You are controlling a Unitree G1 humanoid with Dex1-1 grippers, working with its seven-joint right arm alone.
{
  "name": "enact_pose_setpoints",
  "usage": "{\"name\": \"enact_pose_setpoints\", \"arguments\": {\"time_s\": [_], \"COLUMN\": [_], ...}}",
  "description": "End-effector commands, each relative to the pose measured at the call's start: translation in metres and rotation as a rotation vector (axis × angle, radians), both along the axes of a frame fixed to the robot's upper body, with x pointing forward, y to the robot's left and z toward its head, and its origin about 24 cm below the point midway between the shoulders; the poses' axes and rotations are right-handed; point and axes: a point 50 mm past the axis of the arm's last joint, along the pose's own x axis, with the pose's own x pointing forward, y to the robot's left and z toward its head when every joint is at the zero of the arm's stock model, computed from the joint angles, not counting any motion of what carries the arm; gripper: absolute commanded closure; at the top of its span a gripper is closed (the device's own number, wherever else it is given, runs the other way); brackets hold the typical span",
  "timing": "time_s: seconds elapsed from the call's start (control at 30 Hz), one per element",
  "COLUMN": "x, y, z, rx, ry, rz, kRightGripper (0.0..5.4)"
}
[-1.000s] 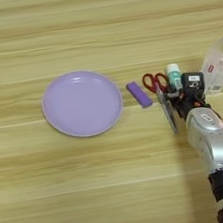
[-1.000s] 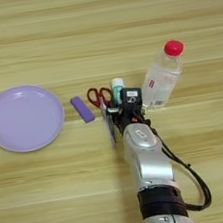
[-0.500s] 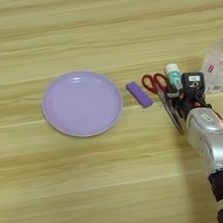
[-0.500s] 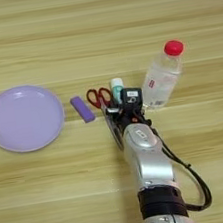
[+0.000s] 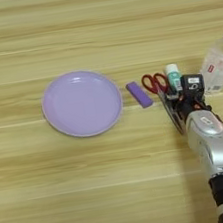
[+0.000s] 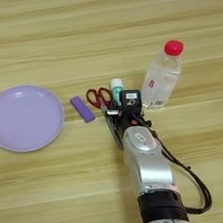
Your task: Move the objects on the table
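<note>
Setting: a light wooden bench seen from above, planks running side to side.
Arm: one silver forearm rises from the bottom edge; its black gripper sits over the scissors and glue stick.
Gripper state: cannot tell whether it is clenched or released; the wrist housing covers the tips.
Plate: one round lavender plate, bare, at the left, well apart from the gripper.
Block: one small purple block lying between the plate and the scissors, touching neither.
Scissors: one pair with red handles, handles toward the far side, blades running under the gripper.
Glue stick: one white-and-green glue stick just right of the scissor handles, its lower end hidden by the gripper.
Bottle: one clear plastic bottle with a red cap, lying tilted to the gripper's right.
Step in hand: probably gripping the scissors or the glue stick; which one is unclear.
Next move: likely needs a firm hold on one item alone, lifted without dragging its neighbour, then carried left, perhaps to the plate.
</note>
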Motion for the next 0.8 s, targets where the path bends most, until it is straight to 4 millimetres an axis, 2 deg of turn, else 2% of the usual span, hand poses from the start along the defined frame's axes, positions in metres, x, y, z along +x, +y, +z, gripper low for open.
{"name": "enact_pose_setpoints", "arguments": {"time_s": [0.03, 0.4, 0.6, 0.8], "x": [0.015, 0.015, 0.014, 0.013], "y": [0.003, 0.014, 0.026, 0.049], "z": [0.04, 0.051, 0.059, 0.065], "rx": [-0.049, -0.071, -0.069, -0.014], "ry": [-0.193, -0.253, -0.277, -0.28], "rz": [0.027, 0.067, 0.117, 0.208], "kRightGripper": [3.72, 3.72, 3.72, 3.72]}}
